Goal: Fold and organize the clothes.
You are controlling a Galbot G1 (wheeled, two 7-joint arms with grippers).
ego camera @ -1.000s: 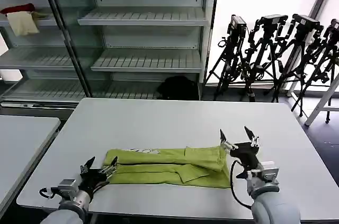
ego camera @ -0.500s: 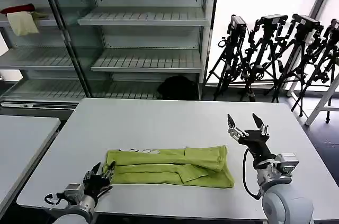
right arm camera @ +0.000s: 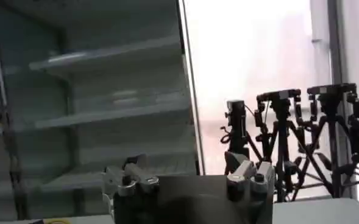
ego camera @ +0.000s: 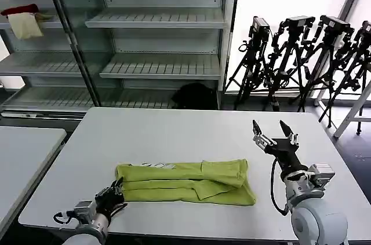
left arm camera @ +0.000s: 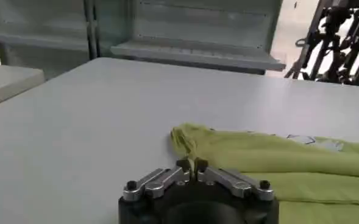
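Observation:
A lime yellow-green T-shirt (ego camera: 185, 181) lies folded into a long strip across the near middle of the white table (ego camera: 174, 135). A small white print shows near its left end (left arm camera: 313, 142). My left gripper (ego camera: 116, 191) sits low at the shirt's near left corner. In the left wrist view that gripper (left arm camera: 192, 164) is shut, its tips pinching the edge of the shirt's left end (left arm camera: 188, 140). My right gripper (ego camera: 271, 132) hangs open above the table, to the right of the shirt and clear of it. In the right wrist view it (right arm camera: 188, 170) holds nothing.
Metal shelving (ego camera: 156, 19) stands behind the table, with a red cloth (ego camera: 18, 9) and a cream cloth (ego camera: 24, 25) on a shelf at the upper left. Tripods (ego camera: 301, 59) stand at the back right. A second table (ego camera: 23, 158) lies to the left. A dark bag (ego camera: 194, 95) is on the floor.
My right gripper has lifted away from the shirt's right end, up and to the right, staying open. My left gripper has gone from open to shut at the shirt's left corner.

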